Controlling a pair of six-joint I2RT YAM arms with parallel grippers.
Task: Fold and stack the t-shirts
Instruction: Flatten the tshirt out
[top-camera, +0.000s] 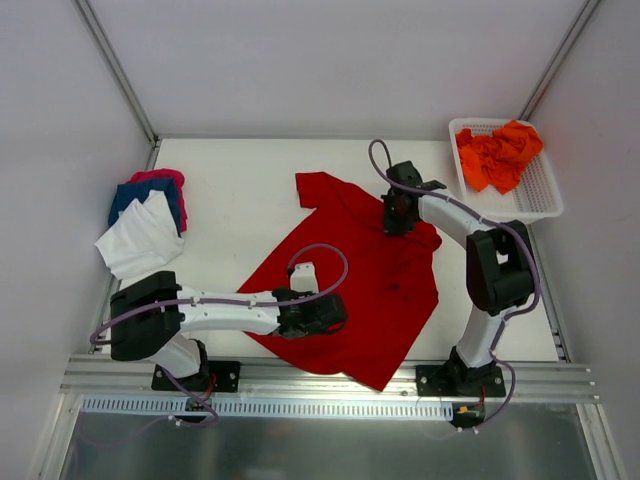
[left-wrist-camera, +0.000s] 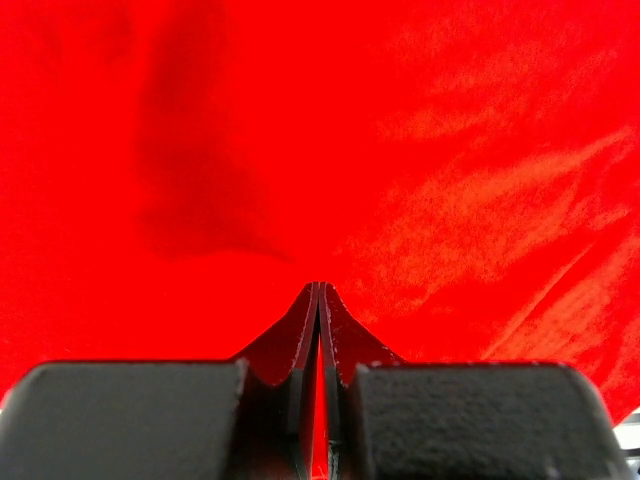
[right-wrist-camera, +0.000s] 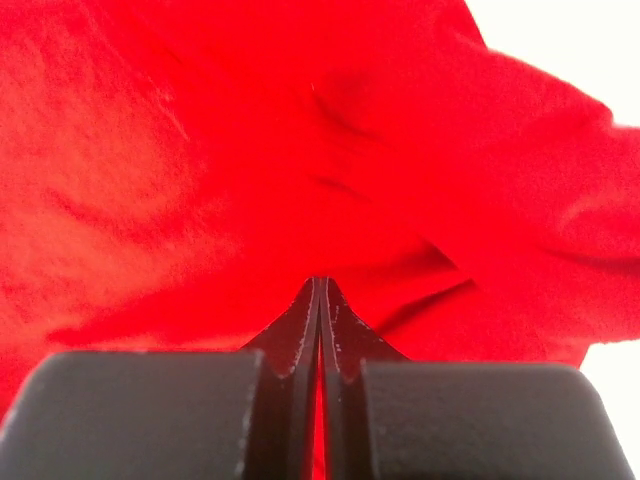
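Note:
A deep red t-shirt (top-camera: 375, 290) lies spread across the middle of the table, one sleeve pointing to the back. My left gripper (top-camera: 325, 315) is shut over the shirt's near-left part. In the left wrist view its fingertips (left-wrist-camera: 318, 286) are pressed together with red cloth (left-wrist-camera: 420, 150) showing through the slit. My right gripper (top-camera: 398, 220) is shut over the shirt's far-right shoulder area. The right wrist view shows its tips (right-wrist-camera: 318, 281) closed above red cloth (right-wrist-camera: 200, 150). Orange t-shirts (top-camera: 500, 155) lie bunched in the basket. White (top-camera: 140, 240), blue (top-camera: 132, 195) and pink (top-camera: 160, 177) t-shirts lie piled at the left.
A white mesh basket (top-camera: 545, 205) stands at the back right corner. The pile of tees sits against the left wall. A metal rail (top-camera: 320, 375) runs along the near table edge by the arm bases.

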